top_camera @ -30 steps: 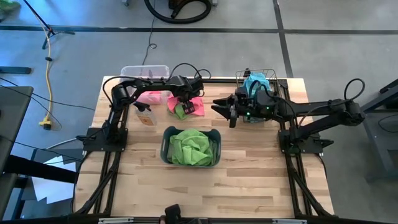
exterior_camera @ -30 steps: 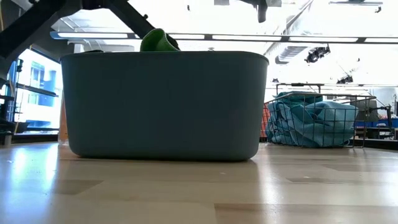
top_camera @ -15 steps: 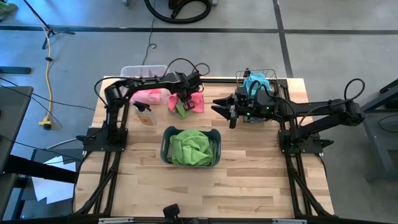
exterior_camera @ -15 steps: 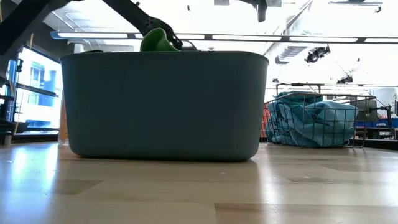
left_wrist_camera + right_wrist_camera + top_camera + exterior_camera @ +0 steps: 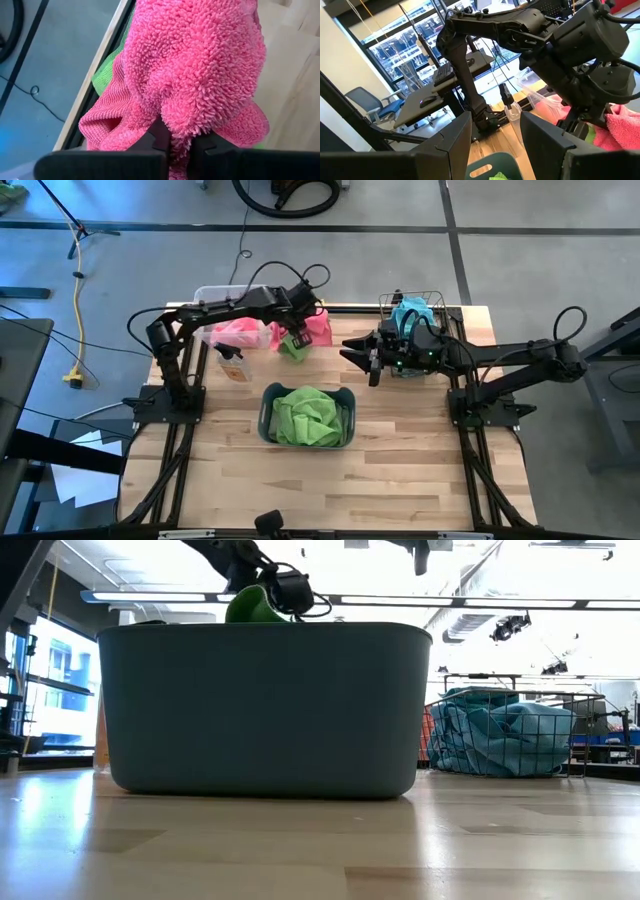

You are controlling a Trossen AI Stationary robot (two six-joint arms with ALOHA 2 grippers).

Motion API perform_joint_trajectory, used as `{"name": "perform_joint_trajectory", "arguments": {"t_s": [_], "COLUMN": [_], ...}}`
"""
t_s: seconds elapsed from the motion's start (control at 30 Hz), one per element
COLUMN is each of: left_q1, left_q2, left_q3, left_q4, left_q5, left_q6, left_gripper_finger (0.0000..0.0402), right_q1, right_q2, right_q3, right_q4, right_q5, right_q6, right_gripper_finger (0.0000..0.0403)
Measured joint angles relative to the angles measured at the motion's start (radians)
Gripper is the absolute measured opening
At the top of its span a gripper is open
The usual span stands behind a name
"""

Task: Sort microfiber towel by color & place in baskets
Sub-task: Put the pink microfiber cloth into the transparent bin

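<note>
- I take the grey-blue tub [image 5: 307, 416] in the middle of the table as my landmark; green towels [image 5: 306, 414] lie heaped inside it, and one green fold pokes above its rim in the low view [image 5: 252, 606].
- My left gripper [image 5: 300, 328] hangs beyond the tub, toward the table's far edge, and its fingers [image 5: 150, 142] are pinched on a pink towel [image 5: 195, 75].
- In the left wrist view, the fluffy pink towel bulges out past the fingertips, with only a narrow fold caught between the two dark fingers.
- From above, that pink towel [image 5: 318, 328] is bunched just beyond the gripper, and a scrap of green towel [image 5: 292, 347] shows beside it on the tub's side.
- The clear plastic bin [image 5: 222, 296] stands beyond the tub and to its left, and it already holds pink cloth [image 5: 237, 332].
- A small spray bottle [image 5: 233, 364] lies between the bin and the tub.
- My right gripper [image 5: 360, 355] waits beyond the tub's right end, its fingers [image 5: 455, 137] spread apart and holding nothing.
- The dark wire-mesh basket [image 5: 505, 732] stands further right of the tub, behind the right arm, filled with blue towels [image 5: 410, 314].
</note>
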Motion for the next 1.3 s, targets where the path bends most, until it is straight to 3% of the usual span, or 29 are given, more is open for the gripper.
{"name": "perform_joint_trajectory", "arguments": {"t_s": [0.2, 0.57, 0.9, 1.3], "left_q1": [-0.003, -0.021, -0.021, -0.05], "left_q2": [0.025, 0.045, 0.045, 0.055], "left_q3": [0.0, 0.0, -0.007, -0.147], "left_q4": [-0.007, -0.001, 0.049, 0.166], "left_q5": [0.017, 0.046, 0.095, 0.111], "left_q6": [-0.008, -0.01, -0.045, -0.081], "left_gripper_finger": [0.0031, 0.012, 0.013, 0.0176], "right_q1": [0.0, 0.0, 0.0, 0.0], "right_q2": [0.0, 0.0, 0.0, 0.0], "right_q3": [0.0, 0.0, 0.0, 0.0], "right_q4": [0.0, 0.0, -0.001, -0.001], "right_q5": [-0.006, -0.023, -0.027, -0.026], "right_q6": [0.003, 0.001, 0.001, 0.004], "right_gripper_finger": [0.0168, 0.0168, 0.0168, 0.0168]}}
